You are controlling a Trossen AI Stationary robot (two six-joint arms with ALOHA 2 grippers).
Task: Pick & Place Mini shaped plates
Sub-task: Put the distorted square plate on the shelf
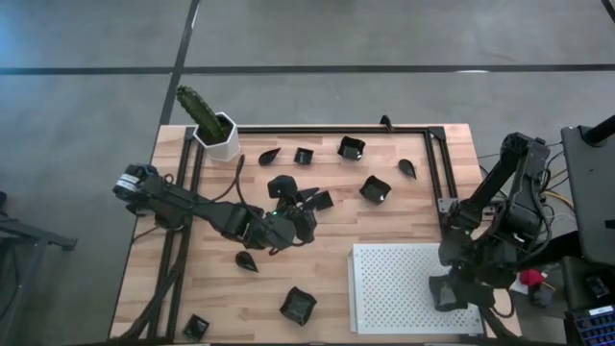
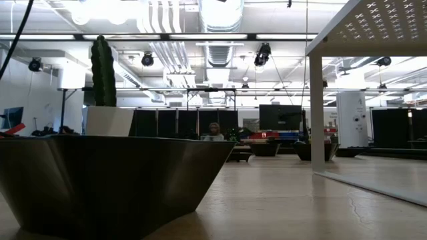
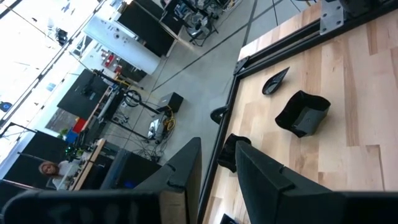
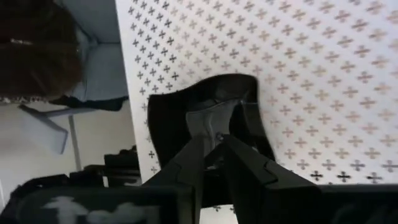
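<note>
Right gripper over white perforated square tray, at tray's 4 o'clock corner, jaws narrow, straddling rim of small black square dish resting on tray. Left gripper gapes mid-table; black square dish lies nearest, at its 12 o'clock.

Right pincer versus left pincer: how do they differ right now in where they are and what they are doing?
The right pincer sits over the white perforated tray, gripping the rim of a dark square plate; the left pincer is at mid-table over bare wood, holding nothing. The right pincer's fingers are nearly together around that rim; the left pincer's fingers stand apart, with another square plate lying ahead of them. Both are dark two-finger pincers.
</note>
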